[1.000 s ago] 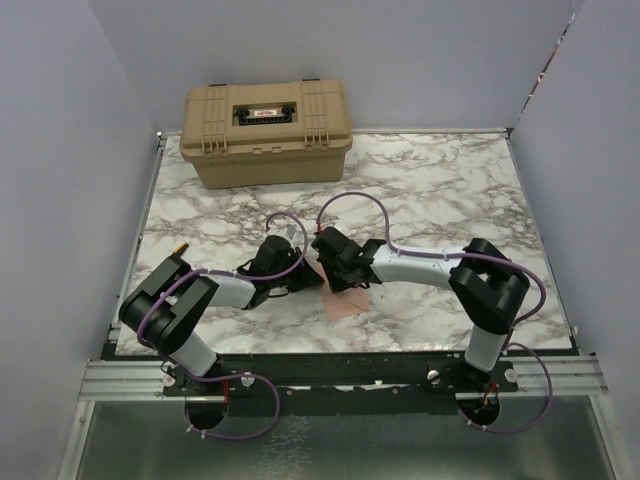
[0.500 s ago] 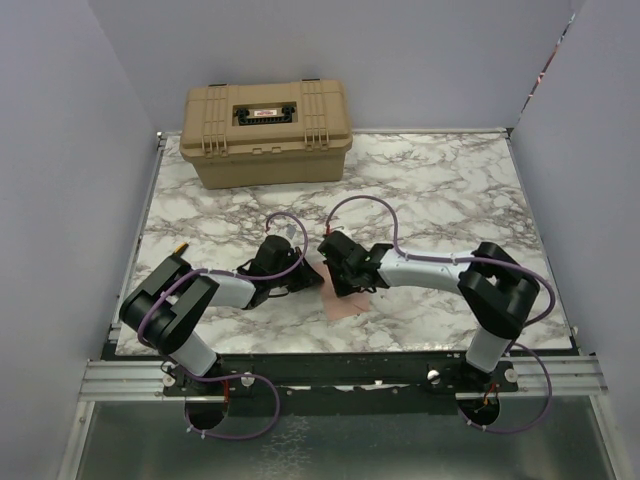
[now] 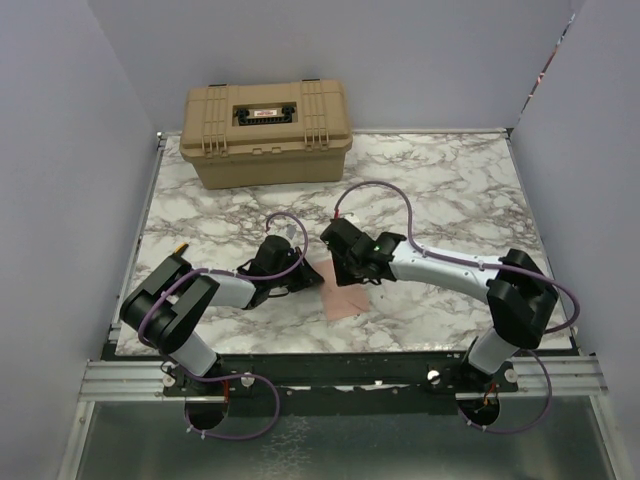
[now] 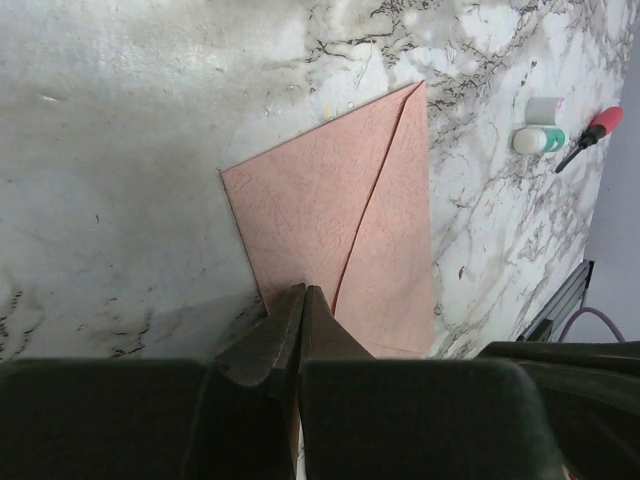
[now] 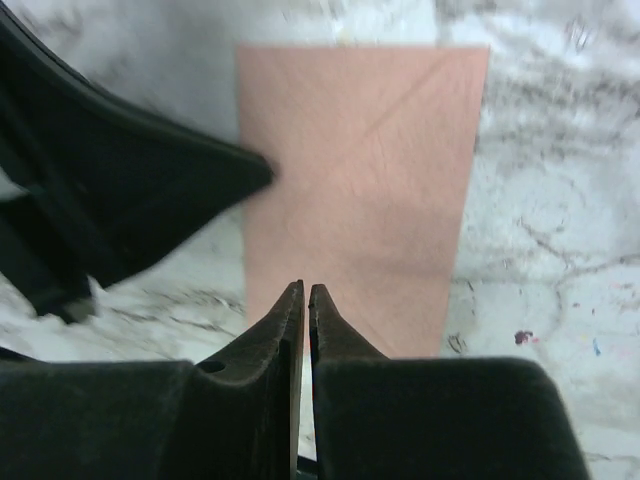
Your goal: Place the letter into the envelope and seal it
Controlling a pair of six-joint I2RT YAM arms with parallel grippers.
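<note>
Status: envelope (image 3: 345, 298) flat on table (image 3: 450, 190)
You see left gripper (image 4: 302, 292) pressed together at its edge, right gripper (image 5: 305, 290) almost closed above it

L gripper (image 4: 303, 290) jaws pinched together, tips at near edge of envelope (image 4: 330, 215). Envelope flat on marble table (image 4: 120, 150), diagonal crease visible. Far right, well apart: small white-green cylinder (image 4: 540, 138) beside red-handled tool (image 4: 592, 135).

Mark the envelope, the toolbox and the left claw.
envelope (image 4: 340, 230): left wrist view, middle of its face.
toolbox (image 3: 268, 170): top view, front wall.
left claw (image 4: 302, 292): left wrist view, between its fingertips.
</note>
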